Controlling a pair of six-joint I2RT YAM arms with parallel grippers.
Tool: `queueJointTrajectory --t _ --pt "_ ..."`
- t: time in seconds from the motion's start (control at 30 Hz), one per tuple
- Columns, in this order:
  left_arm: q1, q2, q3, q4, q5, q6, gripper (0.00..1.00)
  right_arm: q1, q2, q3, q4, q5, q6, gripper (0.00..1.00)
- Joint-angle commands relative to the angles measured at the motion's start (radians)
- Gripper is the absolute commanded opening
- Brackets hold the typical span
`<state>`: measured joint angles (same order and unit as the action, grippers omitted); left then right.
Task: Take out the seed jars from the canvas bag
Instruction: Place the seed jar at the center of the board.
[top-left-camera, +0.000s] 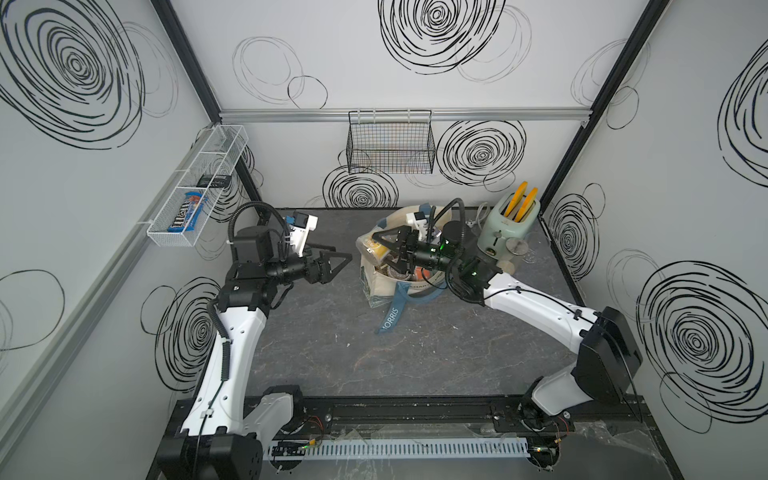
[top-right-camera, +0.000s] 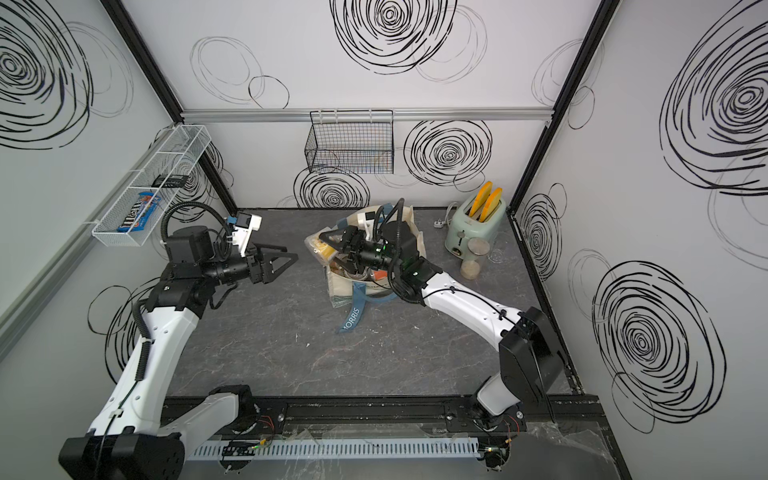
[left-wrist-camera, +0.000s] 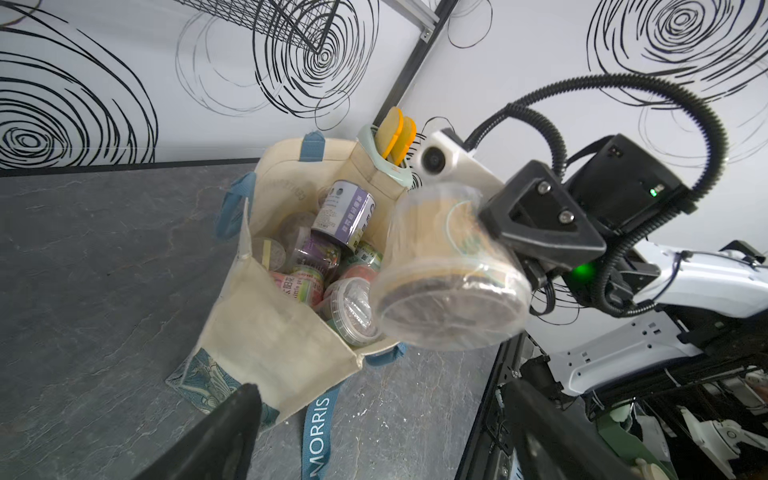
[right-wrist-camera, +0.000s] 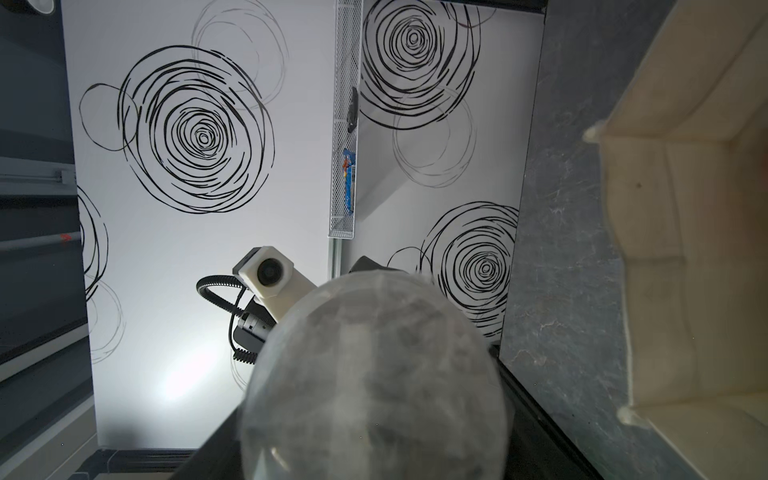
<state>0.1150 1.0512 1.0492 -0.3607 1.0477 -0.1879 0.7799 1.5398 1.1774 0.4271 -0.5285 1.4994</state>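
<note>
Barely anything is out yet: in both top views the grey tabletop shows no seed jar set down, and the canvas bag stands open with a heap of seed jars inside, red, green and purple labels showing. One clear seed jar, tipped on its side, is clamped between the jaws of the right gripper, held above the bag's mouth and clear of the heap below. The left gripper hangs just beside the bag, on the robot's left of it, jaws spread wide and empty, facing the held jar. By this look, nearly the whole unloading is left.
</note>
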Motion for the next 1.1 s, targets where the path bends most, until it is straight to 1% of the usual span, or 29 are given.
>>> queueJointTrajectory --t 0.0,0.07,0.13,0.23,0.27,0.37,0.47,0.53,0.63,0.77,0.9,1.07 --pt "0.014 -0.027 -0.053 0.224 0.042 -0.124 0.96 0.025 0.02 0.033 0.04 0.005 0.107 0.71" --pt "0.008 -0.025 -0.073 0.276 0.065 -0.149 0.96 0.032 0.031 0.032 0.031 0.008 0.153 0.7" --pt "0.002 -0.024 -0.08 0.285 0.069 -0.14 0.96 0.036 0.045 0.033 0.037 0.005 0.184 0.7" --pt "-0.013 -0.025 -0.086 0.243 0.099 -0.047 0.96 0.039 0.059 0.048 0.011 0.009 0.211 0.7" --pt "-0.021 -0.025 -0.082 0.213 0.089 -0.001 0.96 0.04 0.063 0.047 0.011 0.014 0.224 0.71" --pt "-0.053 -0.026 -0.059 0.115 0.001 0.116 0.96 0.052 0.072 0.03 0.039 0.042 0.278 0.7" --pt "-0.058 -0.026 -0.072 0.109 -0.018 0.152 0.96 0.059 0.088 0.035 0.059 0.057 0.32 0.7" --pt "-0.066 -0.024 -0.086 0.109 -0.066 0.171 0.96 0.063 0.102 0.056 0.067 0.059 0.328 0.7" --pt "-0.069 -0.027 -0.102 0.12 -0.117 0.176 0.96 0.072 0.114 0.075 0.07 0.072 0.333 0.7" --pt "-0.076 -0.028 -0.109 0.127 -0.105 0.176 0.96 0.087 0.123 0.081 0.072 0.104 0.346 0.69" --pt "-0.092 -0.023 -0.116 0.121 -0.128 0.177 0.96 0.094 0.138 0.1 0.076 0.116 0.35 0.7" --pt "-0.107 -0.019 -0.13 0.134 -0.112 0.15 0.96 0.101 0.142 0.107 0.075 0.143 0.352 0.7"
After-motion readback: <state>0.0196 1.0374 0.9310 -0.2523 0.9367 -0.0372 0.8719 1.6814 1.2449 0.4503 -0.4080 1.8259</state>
